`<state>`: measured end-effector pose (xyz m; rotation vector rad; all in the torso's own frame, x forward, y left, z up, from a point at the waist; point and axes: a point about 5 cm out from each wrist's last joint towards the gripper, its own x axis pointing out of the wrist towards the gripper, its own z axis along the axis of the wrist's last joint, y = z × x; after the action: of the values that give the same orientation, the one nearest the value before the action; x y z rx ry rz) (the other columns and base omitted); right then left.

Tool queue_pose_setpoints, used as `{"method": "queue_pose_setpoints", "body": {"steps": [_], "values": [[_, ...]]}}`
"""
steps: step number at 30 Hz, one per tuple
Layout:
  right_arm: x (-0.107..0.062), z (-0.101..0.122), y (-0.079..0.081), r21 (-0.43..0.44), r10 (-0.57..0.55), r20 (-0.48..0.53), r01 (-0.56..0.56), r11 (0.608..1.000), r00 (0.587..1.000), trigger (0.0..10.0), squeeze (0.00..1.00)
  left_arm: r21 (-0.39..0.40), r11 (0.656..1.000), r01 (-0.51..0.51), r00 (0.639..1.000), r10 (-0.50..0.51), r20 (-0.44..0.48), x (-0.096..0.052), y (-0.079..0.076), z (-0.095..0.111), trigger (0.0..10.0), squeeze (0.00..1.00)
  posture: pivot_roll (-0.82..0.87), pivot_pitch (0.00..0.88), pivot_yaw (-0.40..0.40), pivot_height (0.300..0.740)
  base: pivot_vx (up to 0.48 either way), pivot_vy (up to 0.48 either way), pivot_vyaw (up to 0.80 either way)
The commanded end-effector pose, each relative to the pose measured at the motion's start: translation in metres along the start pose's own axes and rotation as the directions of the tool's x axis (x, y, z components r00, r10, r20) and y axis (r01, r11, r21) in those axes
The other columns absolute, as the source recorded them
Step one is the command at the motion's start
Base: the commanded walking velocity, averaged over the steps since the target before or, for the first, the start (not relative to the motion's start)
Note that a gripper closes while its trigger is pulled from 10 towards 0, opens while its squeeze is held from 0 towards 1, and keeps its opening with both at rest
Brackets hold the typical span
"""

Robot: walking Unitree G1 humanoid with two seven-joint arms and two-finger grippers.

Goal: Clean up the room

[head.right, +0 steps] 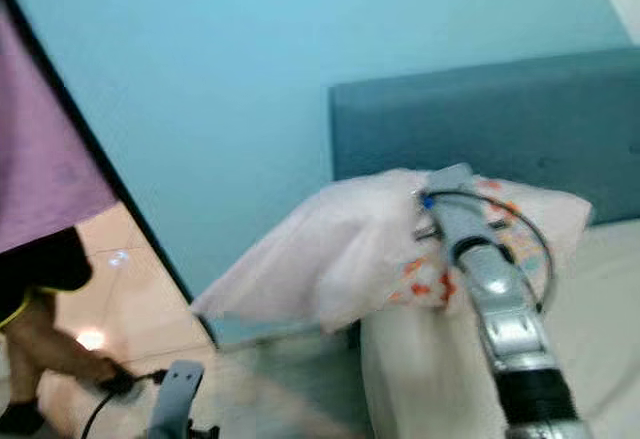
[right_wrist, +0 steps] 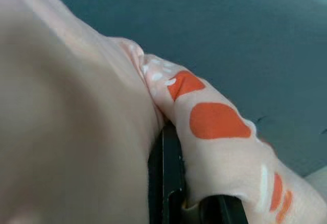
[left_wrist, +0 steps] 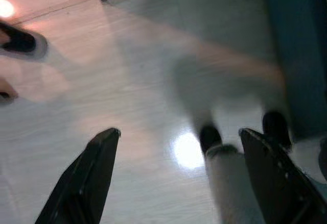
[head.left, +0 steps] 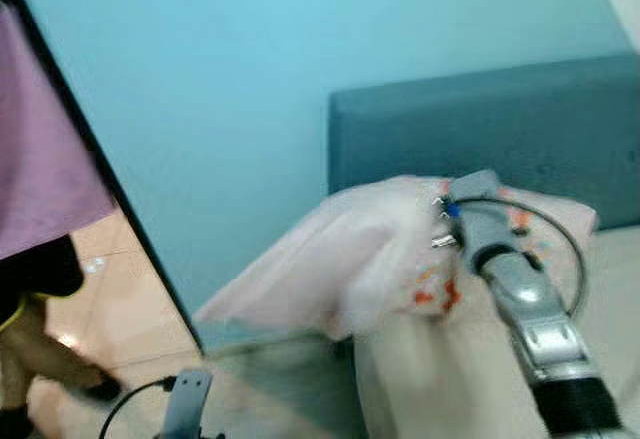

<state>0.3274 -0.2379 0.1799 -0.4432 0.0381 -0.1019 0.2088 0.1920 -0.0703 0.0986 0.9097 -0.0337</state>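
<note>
A white pillow (head.left: 350, 259) with orange and blue prints hangs lifted in front of the teal headboard (head.left: 500, 129), over the head end of the bed (head.left: 420, 389). My right arm (head.left: 510, 279) reaches up into it. In the right wrist view my right gripper (right_wrist: 173, 178) is shut on a fold of the pillow's fabric (right_wrist: 214, 122), with one black finger (right_wrist: 166, 183) showing under the cloth. My left gripper (left_wrist: 179, 157) hangs low and open over the pale floor (left_wrist: 127, 81), holding nothing.
A light blue wall (head.left: 200, 79) rises behind the bed. A person in a purple garment (head.left: 40, 159) stands at the left on the tiled floor, with a dark shoe (head.left: 100, 389) near my left arm (head.left: 185, 399). A dark door edge (head.left: 110, 189) runs diagonally.
</note>
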Motion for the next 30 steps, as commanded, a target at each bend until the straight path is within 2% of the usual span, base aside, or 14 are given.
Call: {"method": "queue_pose_setpoints", "body": {"steps": [1,4,17,22,26,27,30], "values": [[0.001,0.018,0.0,-0.015,-0.014,0.086,0.016,1.0,0.996,10.0,0.0,0.006,1.0,-0.013,0.999,0.013,-0.037,-0.002,0.006,-0.01,10.0,0.0,-0.1,0.0,0.053,0.74,0.311,0.0,-0.74],[0.001,0.019,-0.002,-0.02,-0.015,0.096,0.018,1.0,0.995,10.0,0.0,0.004,1.0,-0.018,0.999,0.018,-0.037,-0.002,0.007,-0.01,10.0,0.0,-0.1,0.0,0.054,0.74,0.257,0.0,-0.57],[-0.002,0.012,-0.005,-0.087,0.002,0.074,0.005,0.996,0.997,10.0,0.0,0.015,1.0,0.001,1.0,-0.001,-0.029,-0.001,0.005,-0.005,10.0,0.0,-0.1,0.0,0.06,0.74,0.0,0.0,0.0],[-0.001,0.005,-0.027,-0.218,-0.021,0.065,0.035,0.975,0.998,10.0,0.0,0.035,0.999,0.007,1.0,-0.006,-0.03,-0.001,0.004,-0.005,10.0,0.0,-0.1,0.0,0.062,0.74,0.0,-0.406,0.0],[0.002,0.003,-0.036,-0.276,-0.014,0.071,0.033,0.96,0.997,10.0,0.0,0.032,0.999,0.006,1.0,-0.005,-0.026,-0.001,0.004,-0.005,10.0,0.0,-0.1,0.0,0.063,0.74,0.0,-0.462,0.0],[0.008,0.001,-0.043,-0.32,-0.012,0.082,0.037,0.947,0.997,10.0,0.0,0.031,0.999,0.008,1.0,-0.007,-0.023,-0.001,0.003,-0.005,10.0,0.0,-0.09,0.0,0.066,0.74,0.0,0.0,0.0],[0.011,0.0,-0.047,-0.35,-0.009,0.09,0.04,0.936,0.996,10.0,0.0,0.031,0.999,0.01,1.0,-0.009,-0.02,-0.001,0.003,-0.006,10.0,0.0,-0.09,0.0,0.067,0.74,0.0,0.0,0.0]]}}
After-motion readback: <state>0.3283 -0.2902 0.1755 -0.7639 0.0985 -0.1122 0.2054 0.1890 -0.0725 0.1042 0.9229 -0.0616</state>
